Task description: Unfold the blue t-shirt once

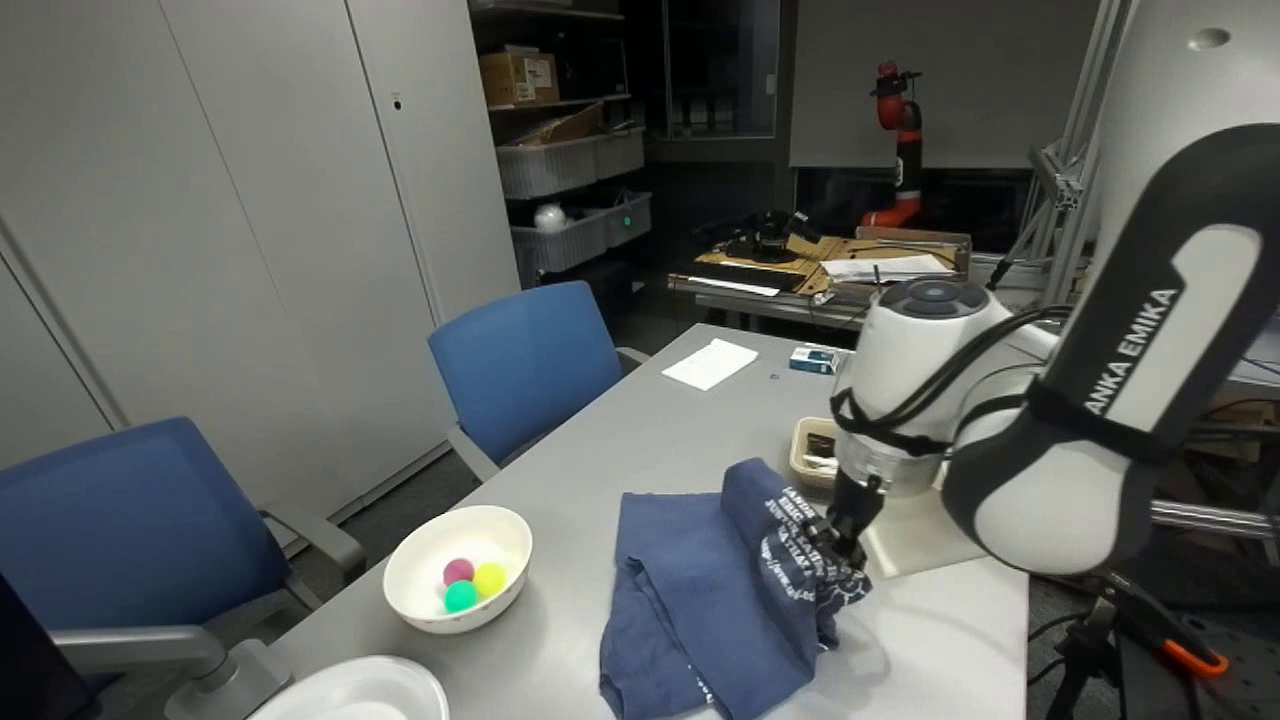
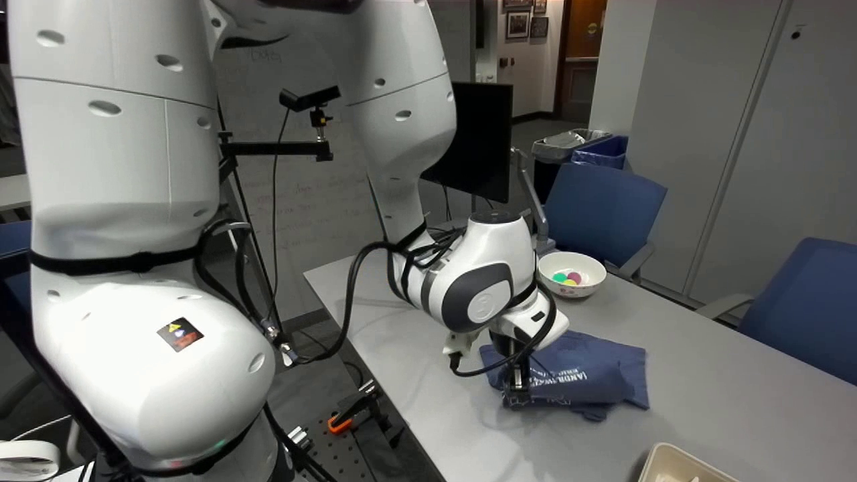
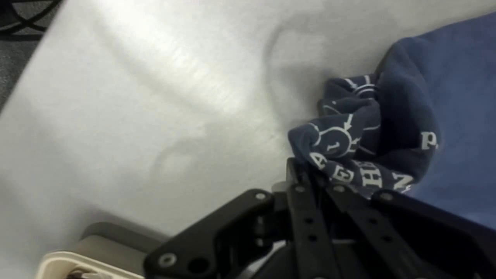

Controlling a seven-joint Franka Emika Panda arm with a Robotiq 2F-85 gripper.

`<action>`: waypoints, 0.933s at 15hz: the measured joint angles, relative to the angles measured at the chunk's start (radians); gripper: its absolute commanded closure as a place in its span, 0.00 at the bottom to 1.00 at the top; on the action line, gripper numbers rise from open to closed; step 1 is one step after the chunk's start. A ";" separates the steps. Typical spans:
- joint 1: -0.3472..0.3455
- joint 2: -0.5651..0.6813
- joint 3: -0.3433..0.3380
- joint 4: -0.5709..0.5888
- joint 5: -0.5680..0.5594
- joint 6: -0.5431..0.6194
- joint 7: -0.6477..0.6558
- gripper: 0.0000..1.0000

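Observation:
The blue t-shirt lies folded on the table, with white lettering and line print on its raised, rolled-up part. It also shows in an exterior view, partly hidden by the arm, and in the wrist view. My gripper is at the shirt's edge nearest the robot, low over the table. In the wrist view the fingers are closed on a bunched, printed edge of the shirt. The fingertips are partly hidden by the cloth. In an exterior view the gripper points down at the shirt's near corner.
A white bowl with pink, yellow and green balls stands beyond the shirt. A white plate is near it. A beige container stands beside the arm, near a pale board. Blue chairs line the table's far side.

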 measured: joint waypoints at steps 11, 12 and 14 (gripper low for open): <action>0.135 -0.102 -0.194 -0.075 -0.130 0.009 -0.026 0.09; 0.102 -0.126 -0.155 -0.069 -0.149 -0.005 -0.055 0.02; 0.024 -0.182 -0.059 -0.067 -0.155 -0.036 -0.136 0.00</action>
